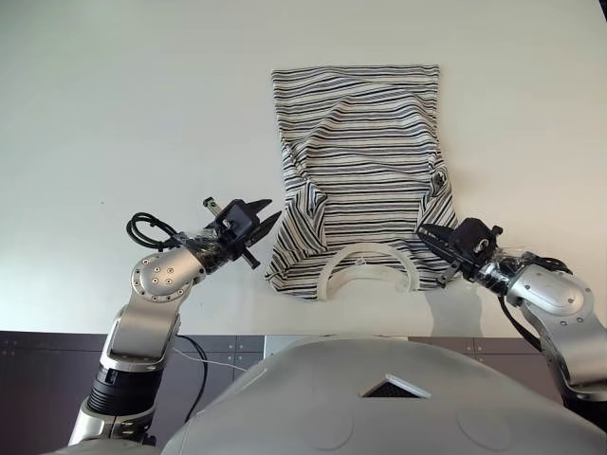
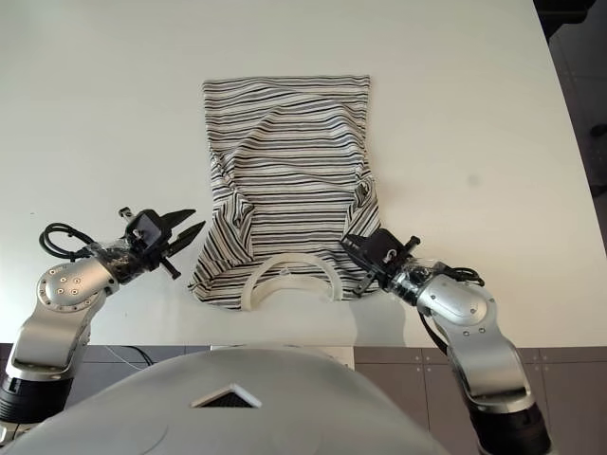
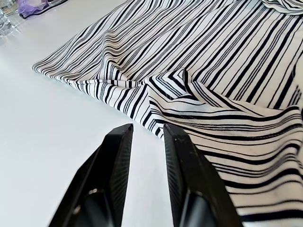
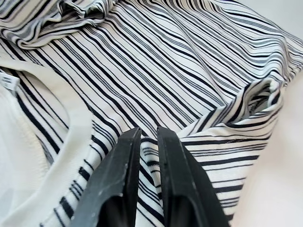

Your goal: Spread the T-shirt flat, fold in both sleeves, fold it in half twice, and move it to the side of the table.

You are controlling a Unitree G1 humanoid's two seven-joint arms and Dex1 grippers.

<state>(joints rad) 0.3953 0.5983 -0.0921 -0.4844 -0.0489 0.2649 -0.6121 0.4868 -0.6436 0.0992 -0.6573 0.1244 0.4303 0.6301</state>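
A plain white table top (image 1: 114, 114) carries a tiny dark speck (image 1: 101, 201) on its left part and a faint grey smudge (image 2: 471, 180) on its right part, both well apart from anything else. At the table's far edge, the left wrist view shows a small purple translucent object (image 3: 34, 5) just beside some clear glassy pieces (image 3: 6, 15); what they are cannot be told. Dark tiled floor (image 1: 38, 353) runs along the near edge, and more dark floor (image 2: 577, 38) lies past the right side.

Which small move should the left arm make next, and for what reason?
Probably slide the left end effector sideways onto the near corner of the shirt and close. It is open over bare table, just beside the shirt, whose sleeves look folded in.
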